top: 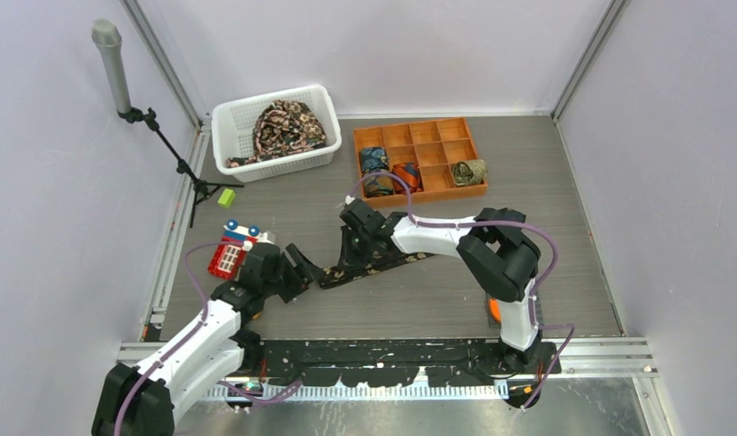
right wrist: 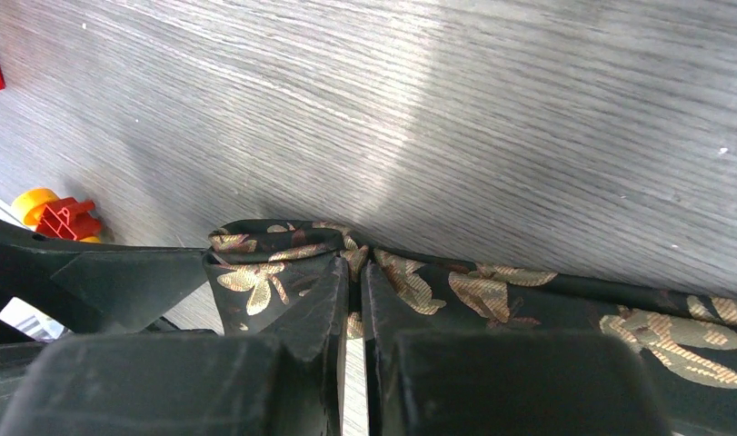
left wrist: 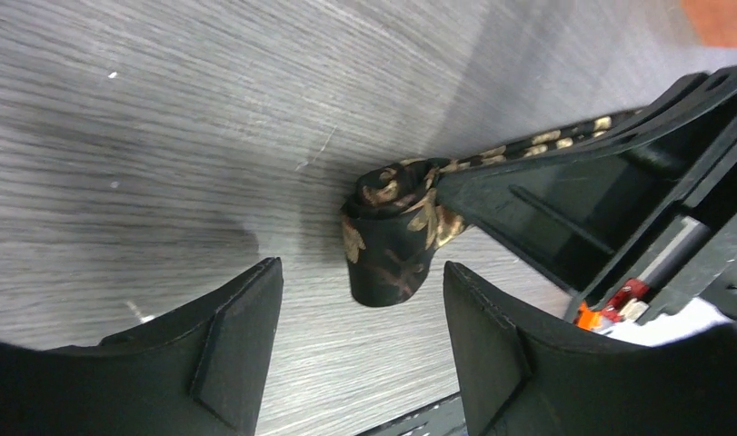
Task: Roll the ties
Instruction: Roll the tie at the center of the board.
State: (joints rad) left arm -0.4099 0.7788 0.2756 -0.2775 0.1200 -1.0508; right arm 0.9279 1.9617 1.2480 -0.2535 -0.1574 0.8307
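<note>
A black tie (top: 393, 262) with tan floral print lies stretched across the middle of the table. Its left end is folded into a small loop (left wrist: 392, 241). My right gripper (top: 353, 252) stands on the tie close to that loop and is shut on a pinch of the fabric (right wrist: 353, 272); the rest of the tie (right wrist: 492, 291) runs off to the right. My left gripper (top: 303, 265) is open just left of the loop. Its fingers (left wrist: 242, 341) stand wide apart, short of the fabric, with nothing between them.
A white basket (top: 226, 123) at the back left holds a heap of unrolled ties (top: 287, 127). The orange compartment tray (top: 442, 132) beside it holds rolled ties (top: 469, 171). A red toy (top: 230, 256), a green block (top: 225, 196) and a microphone stand (top: 119, 77) are on the left.
</note>
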